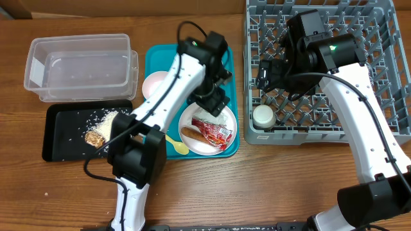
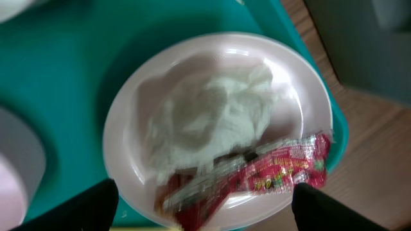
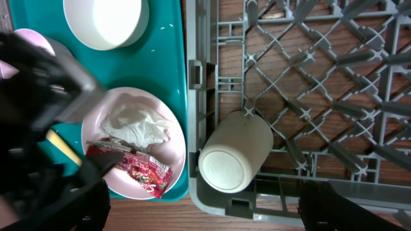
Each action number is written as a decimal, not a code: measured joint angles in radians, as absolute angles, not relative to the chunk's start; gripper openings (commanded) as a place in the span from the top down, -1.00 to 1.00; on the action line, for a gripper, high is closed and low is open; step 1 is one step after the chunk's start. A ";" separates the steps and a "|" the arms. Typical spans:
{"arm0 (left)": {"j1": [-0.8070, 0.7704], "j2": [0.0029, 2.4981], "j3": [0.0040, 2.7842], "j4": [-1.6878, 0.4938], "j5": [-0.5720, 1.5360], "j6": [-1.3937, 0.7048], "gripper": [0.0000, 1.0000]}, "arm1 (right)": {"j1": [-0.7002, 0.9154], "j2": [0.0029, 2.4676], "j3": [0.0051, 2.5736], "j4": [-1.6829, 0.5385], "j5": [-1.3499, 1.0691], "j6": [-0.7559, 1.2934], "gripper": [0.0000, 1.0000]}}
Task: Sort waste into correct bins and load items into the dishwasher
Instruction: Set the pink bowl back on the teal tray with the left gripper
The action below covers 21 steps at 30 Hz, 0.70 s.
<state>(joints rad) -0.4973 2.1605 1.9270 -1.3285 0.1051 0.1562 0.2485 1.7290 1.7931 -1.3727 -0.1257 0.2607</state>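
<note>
I have the left pincer [image 2: 205,196] directly over the round white plate [image 2: 128,154], fingers wide apart and gripping nothing. The plate sits on the teal tray [image 1: 154,58] at the centre of the overhead frame. It carries a crumpled white napkin [image 2: 212,122] in its upper middle, a red-and-white wrapper [image 2: 257,176] against the napkin's lower edge, and a brown sausage [image 1: 191,135] at its lower left.

Handling, as I judge it:
- Napkin: very light and soft, and it compresses fully. Pinch a raised fold near its centre, because a shallow bite may slip out.
- Wrapper: thin, glossy film, likely slippery, and touching the napkin. Grip it across the crinkled middle, not the flat edge. It may drag along with the napkin.
- Plate: rigid, smooth and breakable. Do not press the fingertips down onto it.

The right pincer [image 3: 209,205] hangs over the grey dish rack [image 3: 321,64] at the upper right of the overhead frame, fingers apart and empty. A small white cup [image 3: 234,151] lies in the rack's lower left corner, base toward the wrist camera.

The clear tub [image 1: 80,67] and black tray [image 1: 64,138] rest on the counter [image 1: 257,186] at the left of the overhead frame, well apart from the plate.
</note>
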 measured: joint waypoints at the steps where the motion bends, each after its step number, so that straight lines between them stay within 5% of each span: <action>1: -0.503 2.160 1.898 -1.296 0.104 0.159 -0.74 | 0.249 1.729 1.793 -1.373 -0.126 0.261 -0.92; 13: -0.509 2.160 1.670 -1.100 0.101 0.168 -0.34 | 0.249 1.729 1.793 -1.371 -0.126 0.261 -0.93; 15: -0.511 2.160 1.631 -1.078 0.101 0.170 0.04 | 0.249 1.729 1.793 -1.369 -0.126 0.261 -0.93; 17: -0.517 2.160 1.603 -1.058 0.089 0.176 0.73 | 0.249 1.729 1.793 -1.365 -0.126 0.261 -0.93; 18: -0.517 2.156 1.597 -1.047 0.087 0.174 0.92 | 0.249 1.729 1.793 -1.362 -0.126 0.261 -0.93; 21: -0.521 2.154 1.584 -1.024 0.097 0.171 0.92 | 0.249 1.729 1.793 -1.361 -0.126 0.261 -0.93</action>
